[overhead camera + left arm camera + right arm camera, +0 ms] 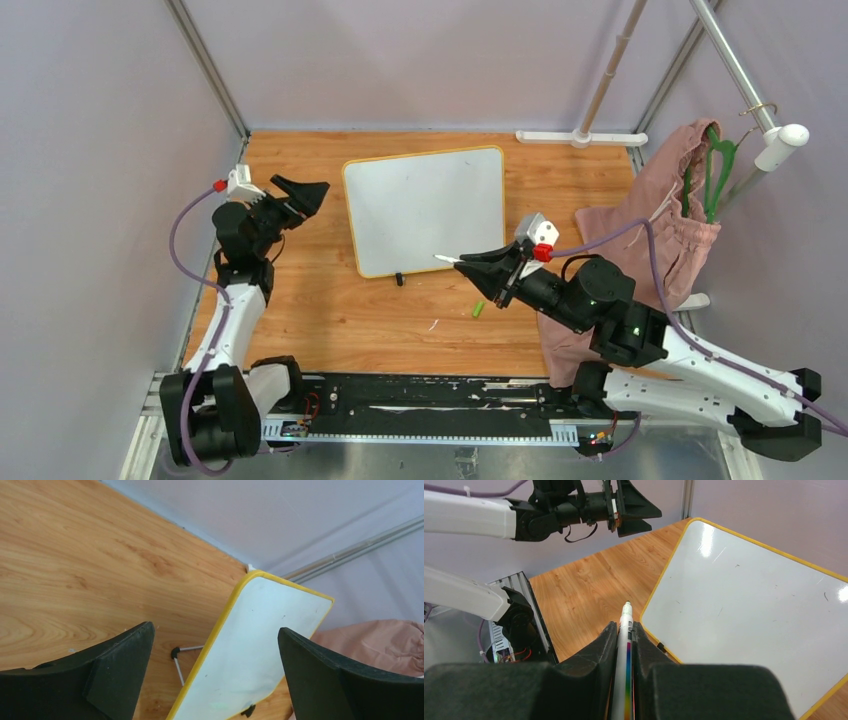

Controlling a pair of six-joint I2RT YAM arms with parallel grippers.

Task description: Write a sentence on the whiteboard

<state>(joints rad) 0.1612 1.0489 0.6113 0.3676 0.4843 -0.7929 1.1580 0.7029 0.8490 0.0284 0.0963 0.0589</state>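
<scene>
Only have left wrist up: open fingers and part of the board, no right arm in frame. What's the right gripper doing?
Observer: The right gripper is shut on a white marker. Its tip points out past the fingertips toward the near edge of the whiteboard.
Operator: Anything written on it yet? I only see one slice.
Observer: No. In the top view the whole face is blank, with no lettering anywhere.
</scene>
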